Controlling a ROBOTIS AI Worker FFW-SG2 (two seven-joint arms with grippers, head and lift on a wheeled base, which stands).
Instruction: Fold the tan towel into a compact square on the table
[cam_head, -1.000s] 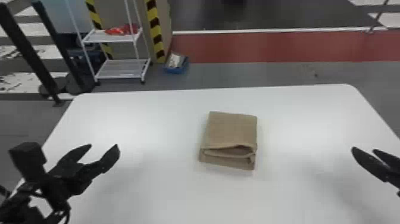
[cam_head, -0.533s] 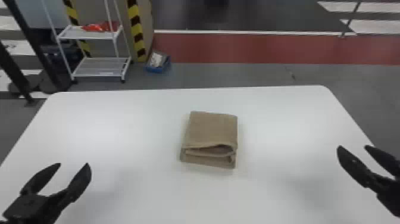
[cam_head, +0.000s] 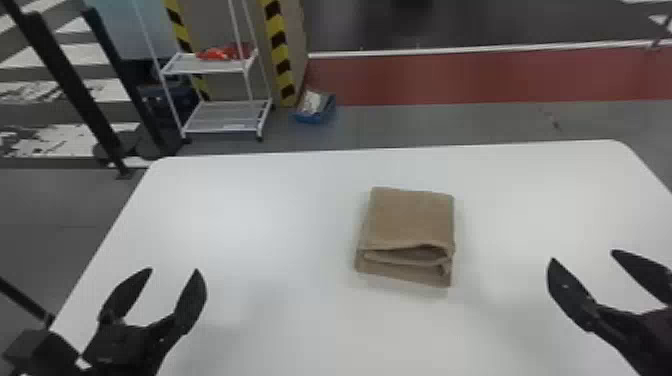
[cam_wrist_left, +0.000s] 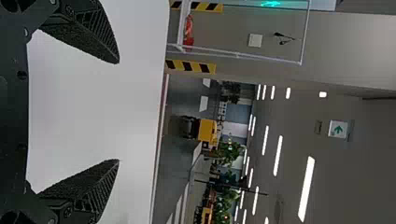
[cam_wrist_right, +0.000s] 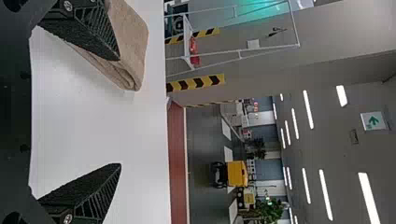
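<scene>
The tan towel lies folded into a thick, squarish bundle on the white table, its layered edge and a dark gap between layers facing the robot. To its left and nearer the robot, my left gripper stands open and holds nothing. My right gripper, also open and empty, is apart from the towel on its right side. In the left wrist view, the left gripper has its fingers wide apart. In the right wrist view, the towel shows partly behind one finger of the right gripper.
The white table has its far edge well beyond the towel. Past it on the floor stand a white wire shelf with a red item, a blue bin and dark posts at the far left.
The head view has swung, shifting table and towel within it. Relative to the towel, my right gripper is closer than before and my left is nearer the robot than a second ago. The towel's shape is unchanged.
</scene>
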